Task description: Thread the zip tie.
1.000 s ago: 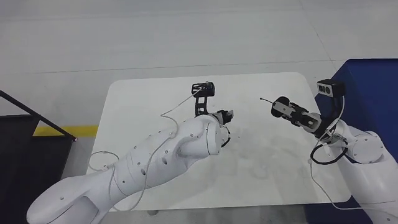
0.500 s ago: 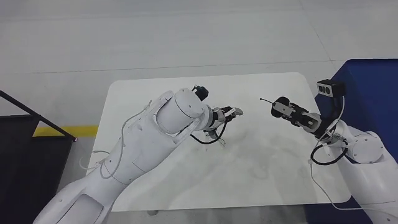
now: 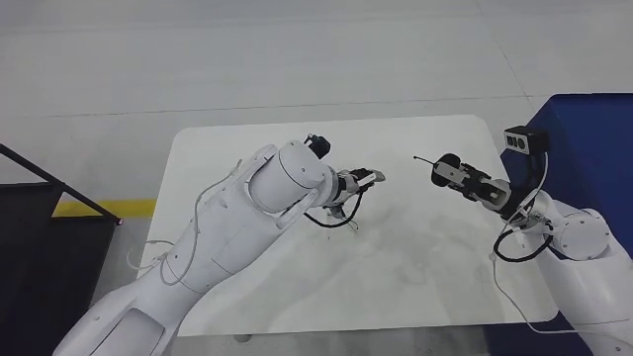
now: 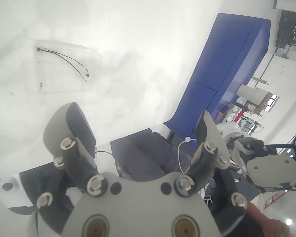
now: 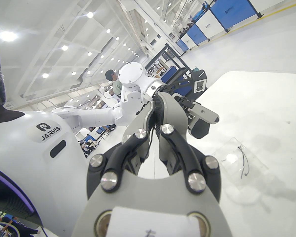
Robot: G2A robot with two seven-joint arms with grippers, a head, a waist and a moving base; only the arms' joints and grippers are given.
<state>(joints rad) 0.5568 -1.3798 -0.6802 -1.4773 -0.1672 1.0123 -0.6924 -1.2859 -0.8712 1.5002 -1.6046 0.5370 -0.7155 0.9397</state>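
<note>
Right gripper [image 3: 442, 167]: closed on the zip tie [image 3: 423, 161]; held above the right part of the table [image 3: 247, 158], aimed at the other arm.
Zip tie: thin black strip; a short free end juts from the closed fingers toward the left gripper [image 4: 139, 114], clear of the table. Head or tail end: cannot tell.
Left gripper: fingers spread wide, nothing between them; above mid-table, slanting down at the table, near the free end but apart.
Spare strips [image 4: 64, 59]: thin, black, inside a clear pouch [image 4: 64, 82] lying flat on the table, apart from both grippers.
Done: one tie lifted and presented; left gripper open nearby, not yet lined up with it.
Left to do: the whole of the threading itself, by my reading. No loop is formed, the second end is not gripped, and tail has yet to meet head.
Change, past second: left arm rolled over, its elbow risen and its gripper turned to slant down at the table; in the last half-second it barely shifted. Right arm and tie unmoved.
</note>
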